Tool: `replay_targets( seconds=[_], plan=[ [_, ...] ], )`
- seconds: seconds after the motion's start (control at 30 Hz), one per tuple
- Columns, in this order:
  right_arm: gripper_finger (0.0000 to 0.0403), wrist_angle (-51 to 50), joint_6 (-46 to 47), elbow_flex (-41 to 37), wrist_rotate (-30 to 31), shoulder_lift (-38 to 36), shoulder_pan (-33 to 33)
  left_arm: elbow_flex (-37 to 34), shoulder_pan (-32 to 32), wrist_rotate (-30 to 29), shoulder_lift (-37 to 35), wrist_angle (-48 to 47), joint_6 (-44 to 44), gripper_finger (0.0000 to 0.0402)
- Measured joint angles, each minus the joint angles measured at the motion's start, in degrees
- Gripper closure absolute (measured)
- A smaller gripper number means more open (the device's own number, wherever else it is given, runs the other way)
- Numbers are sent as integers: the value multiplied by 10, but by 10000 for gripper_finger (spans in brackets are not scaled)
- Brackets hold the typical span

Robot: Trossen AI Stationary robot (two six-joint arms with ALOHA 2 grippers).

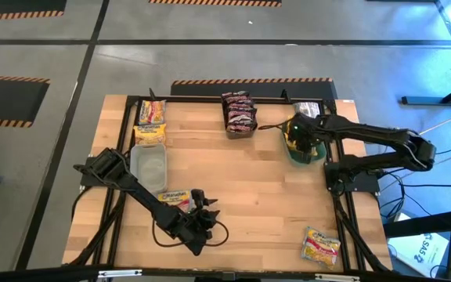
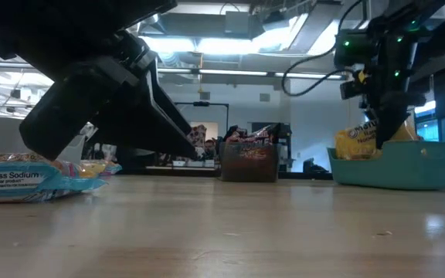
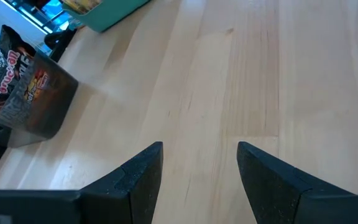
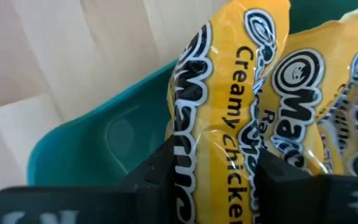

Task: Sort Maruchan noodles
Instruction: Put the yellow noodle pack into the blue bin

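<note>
Over the green dish [image 1: 313,155] at the table's far right, my right gripper [image 1: 298,141] points down, shut on a yellow Maruchan packet [image 4: 229,118]. A second yellow packet [image 4: 331,106] lies beside it in the dish [image 4: 98,137]. My left gripper [image 3: 201,171] stands open over bare wood near the table's front, left of the middle, with nothing between its fingers. A blue-white packet [image 1: 174,197] lies flat just beyond it. Another yellow packet [image 1: 320,246] lies flat at the near right corner. My right gripper pinches the yellow packet across its width [image 4: 197,158] between its two fingers, and the wrapper bulges up between them. The fingers come from above, pointing steeply down. The packet [image 2: 361,139] sticks up tilted above the dish's rim; whether its lower end rests in the dish is hidden.
A grey bin of dark packets [image 1: 239,116] stands at the far middle. An empty clear bin [image 1: 148,163] sits at the left, with yellow packets [image 1: 151,124] lying beyond it. Bare wood fills the middle of the table [image 1: 257,188].
</note>
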Motion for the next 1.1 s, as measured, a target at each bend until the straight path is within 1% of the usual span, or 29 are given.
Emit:
replay_targets(
  seconds=[0.2, 0.27, 0.4, 0.47, 0.6, 0.73, 0.83, 0.97, 1.1],
  plan=[
    [294, 34, 1, 0, 33, 35, 1, 0, 0, 0, 0, 0, 0, 200],
    [293, 49, 2, 0, 51, 41, 0, 0, 0, 0, 0, -2, 0, 200],
    [288, 49, 6, 0, 62, 43, 1, 0, 0, 0, 0, -3, 0, 200],
    [275, 41, 16, 0, 80, 43, 1, 0, 0, 0, 0, -3, 0, 200],
    [230, 13, 20, 0, 122, 43, 1, 0, 0, 0, 0, -3, 3, 200],
    [185, -6, 20, 7, 126, 43, 1, 0, 0, 0, 0, -3, 3, 200],
    [161, -14, 33, 21, 120, 43, 1, 0, 0, 1, 0, -3, 5, 200],
    [141, -41, 46, 44, 115, 43, 1, 0, 0, 5, 0, -3, 5, 200],
    [137, -70, 52, 65, 110, 43, 2, 0, 0, 6, 0, -3, 5, 200]
  ],
)
